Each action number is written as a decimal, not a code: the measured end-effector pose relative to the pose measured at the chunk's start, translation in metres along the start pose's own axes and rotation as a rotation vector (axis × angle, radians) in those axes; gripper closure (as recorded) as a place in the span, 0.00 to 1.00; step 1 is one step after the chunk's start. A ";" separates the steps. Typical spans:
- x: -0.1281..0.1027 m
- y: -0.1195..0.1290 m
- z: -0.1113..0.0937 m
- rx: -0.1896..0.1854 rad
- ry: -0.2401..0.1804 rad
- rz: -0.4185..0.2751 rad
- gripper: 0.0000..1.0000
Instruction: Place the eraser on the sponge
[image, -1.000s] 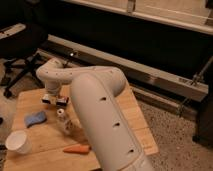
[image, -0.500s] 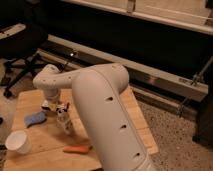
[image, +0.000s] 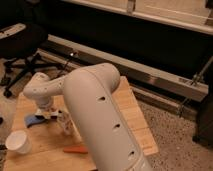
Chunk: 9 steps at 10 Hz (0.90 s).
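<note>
The light blue sponge (image: 33, 120) lies flat on the left part of the wooden table (image: 125, 107). My gripper (image: 52, 114) hangs down from the white wrist (image: 41, 92), just right of the sponge and close above the tabletop. A small dark block with a pale patch, which looks like the eraser (image: 48, 113), sits at the gripper's tip by the sponge's right edge. I cannot tell whether it is gripped or whether it touches the sponge. My thick white arm link (image: 100, 120) hides the table's middle.
A white paper cup (image: 17, 142) stands at the front left corner. An orange carrot (image: 76, 149) lies near the front edge. A small pale object (image: 65, 123) stands right of the gripper. A black office chair (image: 22, 47) is behind the table.
The wrist and gripper have moved left and down towards the sponge. The sponge, cup and carrot have stayed in place.
</note>
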 end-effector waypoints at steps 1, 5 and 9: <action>-0.006 0.002 -0.004 0.004 -0.009 -0.007 1.00; -0.026 0.009 -0.018 0.025 -0.036 -0.027 1.00; -0.043 0.022 -0.001 -0.008 -0.032 -0.055 1.00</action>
